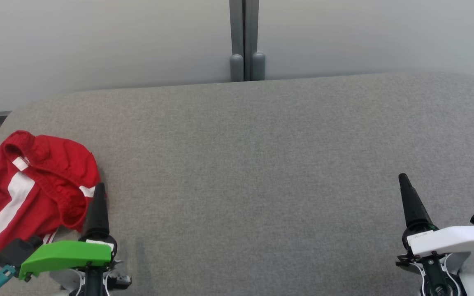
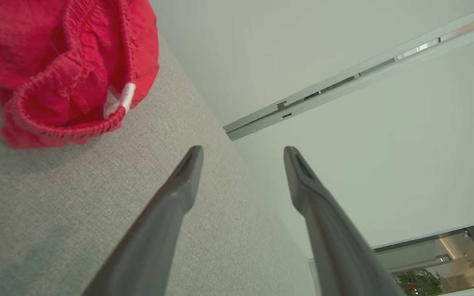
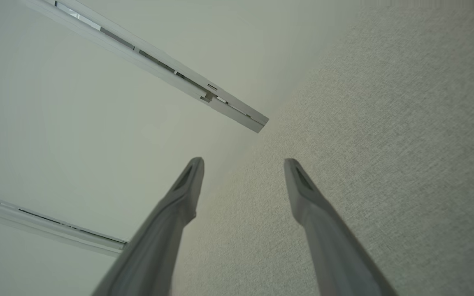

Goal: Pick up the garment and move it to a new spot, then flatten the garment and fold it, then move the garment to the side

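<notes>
Left gripper spread wide beside garment, right gripper spread wide

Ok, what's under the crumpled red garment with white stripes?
The crumpled red garment lies directly on the grey fabric surface; whatever its folds cover is hidden.

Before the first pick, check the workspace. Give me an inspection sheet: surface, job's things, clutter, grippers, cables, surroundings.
Surface: grey fabric tabletop.
Job's things: red garment with white stripes, crumpled at the robot's left edge.
Clutter: nothing seen.
Grippers: left gripper open beside the garment, holding nothing; right gripper open over bare fabric.
Cables: teal cable connector at the left gripper's mount.
Surroundings: pale wall, grey post behind the tabletop.
</notes>
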You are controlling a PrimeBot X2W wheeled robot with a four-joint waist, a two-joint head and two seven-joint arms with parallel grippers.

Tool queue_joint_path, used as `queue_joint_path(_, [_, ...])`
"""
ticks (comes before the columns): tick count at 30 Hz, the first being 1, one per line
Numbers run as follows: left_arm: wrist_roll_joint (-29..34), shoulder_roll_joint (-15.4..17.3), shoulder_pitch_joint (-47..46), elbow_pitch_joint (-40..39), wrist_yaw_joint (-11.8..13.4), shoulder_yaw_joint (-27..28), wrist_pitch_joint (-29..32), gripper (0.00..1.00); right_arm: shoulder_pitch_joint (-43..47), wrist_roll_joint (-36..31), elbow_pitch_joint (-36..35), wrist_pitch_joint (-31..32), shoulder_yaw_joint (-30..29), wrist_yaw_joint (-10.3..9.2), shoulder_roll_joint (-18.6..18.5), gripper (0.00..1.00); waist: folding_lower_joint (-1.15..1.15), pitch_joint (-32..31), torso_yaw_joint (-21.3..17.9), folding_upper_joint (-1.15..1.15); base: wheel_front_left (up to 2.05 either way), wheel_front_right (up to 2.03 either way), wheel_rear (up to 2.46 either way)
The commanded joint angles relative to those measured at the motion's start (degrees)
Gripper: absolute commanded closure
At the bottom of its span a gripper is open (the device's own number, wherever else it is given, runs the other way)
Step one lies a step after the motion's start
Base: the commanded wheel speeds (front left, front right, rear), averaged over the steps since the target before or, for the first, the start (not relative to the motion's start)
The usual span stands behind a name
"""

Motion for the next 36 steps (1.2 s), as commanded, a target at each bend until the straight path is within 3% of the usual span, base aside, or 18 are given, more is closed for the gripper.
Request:
queue_joint_path(1, [3.6, 0.4, -1.2, -1.8, 0.4, -0.2, -0.6, 0.0, 0.0, -2.8, -1.6, -0.7, 0.1, 0.02, -0.5, 0.0, 0.0, 0.0, 0.0, 0.0, 0.0, 0.0, 0.0])
queue_joint_path(15, [19.1, 0.5, 1.2, -2.2, 1.3, -3.0, -3.3, 0.0, 1.4, -19.6, -4.0, -3.4, 2.2, 0.02, -0.6, 0.0, 0.0, 0.3, 0.1, 0.0, 0.0, 0.0, 0.0])
queue_joint_path(36, [32.8, 0.6, 2.8, 1.2, 1.2, -4.8, -6.7, 0.0, 2.7, -34.5, -3.0, -6.8, 4.5, 0.03, -0.7, 0.0, 0.0, 0.2, 0.4, 0.0, 0.0, 0.0, 0.0])
